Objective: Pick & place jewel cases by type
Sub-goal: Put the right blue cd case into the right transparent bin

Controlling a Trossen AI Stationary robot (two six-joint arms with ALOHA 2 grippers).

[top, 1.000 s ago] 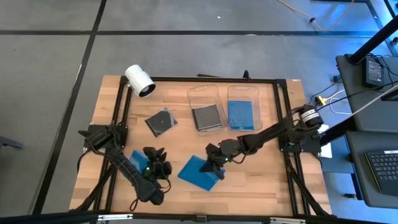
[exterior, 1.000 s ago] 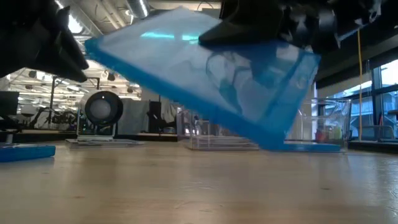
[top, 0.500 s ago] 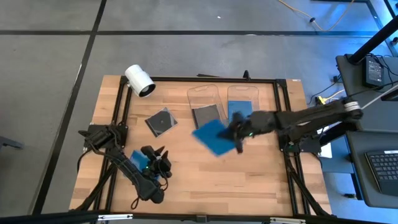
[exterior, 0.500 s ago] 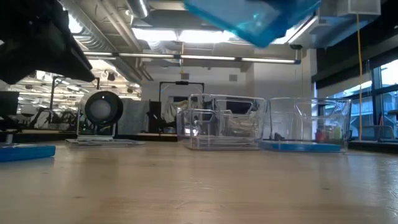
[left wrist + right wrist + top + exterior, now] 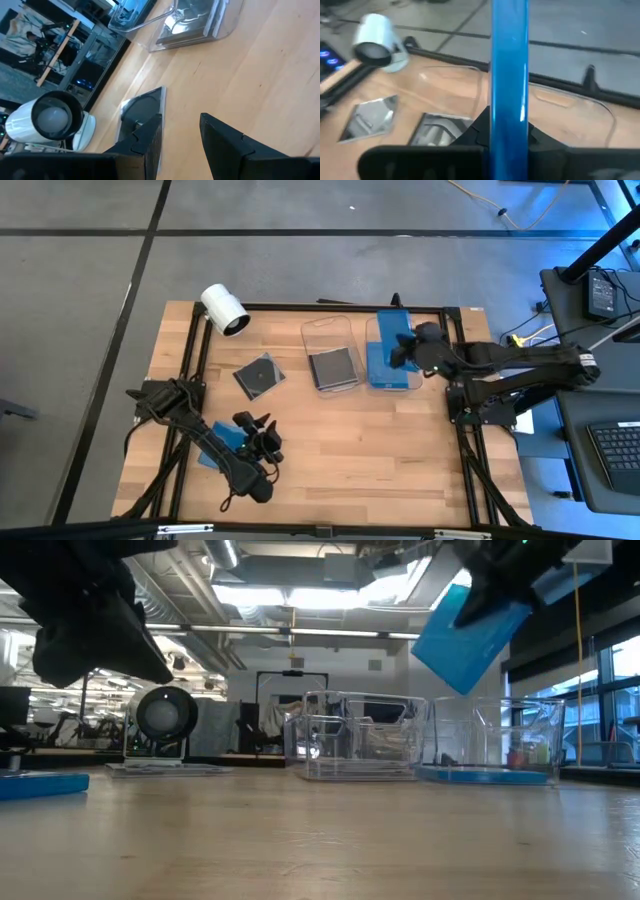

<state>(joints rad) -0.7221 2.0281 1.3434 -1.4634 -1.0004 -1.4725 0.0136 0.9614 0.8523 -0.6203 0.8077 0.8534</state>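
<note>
My right gripper [image 5: 410, 345] is shut on a bright blue jewel case [image 5: 392, 330], held high over the right clear tub [image 5: 392, 370]. In that tub another blue case [image 5: 480, 776] lies flat. The middle tub [image 5: 330, 335] holds a dark case [image 5: 333, 367]. A loose dark case with a disc [image 5: 259, 375] lies flat on the wood. My left gripper [image 5: 181, 137] stands open near the table's near left, pointing at that dark case [image 5: 142, 105], with nothing between its fingers. Beside it a blue case [image 5: 222, 442] lies flat on the table. My right gripper pinches the blue case between its two fingers, one on each flat face [image 5: 510, 112], near one edge. The fingers [image 5: 481, 127] come from the table's right, slanting down. The case stands on edge, tilted in the low view [image 5: 465, 635], lifted clear above the right tub.
A white cylinder [image 5: 224, 309] lies at the far left corner. A black frame [image 5: 300, 308] runs round the wooden top. Bare wood [image 5: 380, 450] spreads across the near middle and right.
My right gripper has lifted the blue case off the near middle of the table and carried it up and toward the far right, over the right tub. The case has turned from lying slanted to standing on edge. My left gripper has rolled a little in place.
</note>
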